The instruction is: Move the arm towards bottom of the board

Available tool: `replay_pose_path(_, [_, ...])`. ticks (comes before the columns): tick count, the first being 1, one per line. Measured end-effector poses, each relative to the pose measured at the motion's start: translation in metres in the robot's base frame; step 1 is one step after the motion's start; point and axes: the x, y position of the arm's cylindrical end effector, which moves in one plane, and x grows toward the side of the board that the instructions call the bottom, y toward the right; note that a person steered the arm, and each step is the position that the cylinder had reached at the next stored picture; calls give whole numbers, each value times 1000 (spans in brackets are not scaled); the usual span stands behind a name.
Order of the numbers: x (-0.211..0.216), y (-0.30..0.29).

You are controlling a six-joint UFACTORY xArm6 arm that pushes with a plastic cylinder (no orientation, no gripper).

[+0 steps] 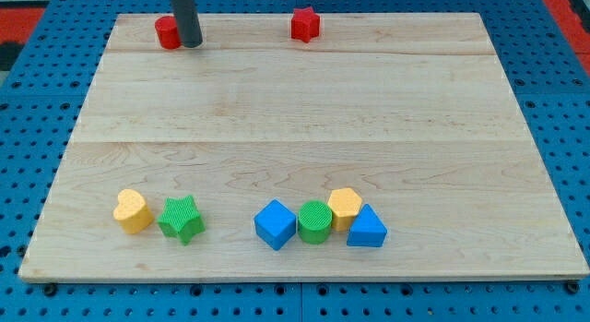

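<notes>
My tip [191,43] rests on the wooden board [304,110] near the view's top left, touching the right side of a red round block [167,32]. A red star block [305,24] sits at the top centre, to the right of the tip. Far below, near the bottom edge, a yellow heart block [133,211] and a green star block [182,219] lie at the left. A blue cube [275,224], a green cylinder [314,220], a yellow hexagon block [345,208] and a blue triangular block [367,228] are clustered at the bottom centre.
The board lies on a blue pegboard table [37,101]. A red-edged area [562,8] shows at the view's top right corner.
</notes>
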Motion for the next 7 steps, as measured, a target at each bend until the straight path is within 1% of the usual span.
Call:
replay_pose_path(1, [-20, -46])
replay_pose_path(2, [-4, -25])
replay_pose_path(3, [-4, -20])
replay_pose_path(4, [19, -6])
replay_pose_path(5, [82, 6])
replay_pose_path(6, [136, 16])
replay_pose_path(7, [151, 98])
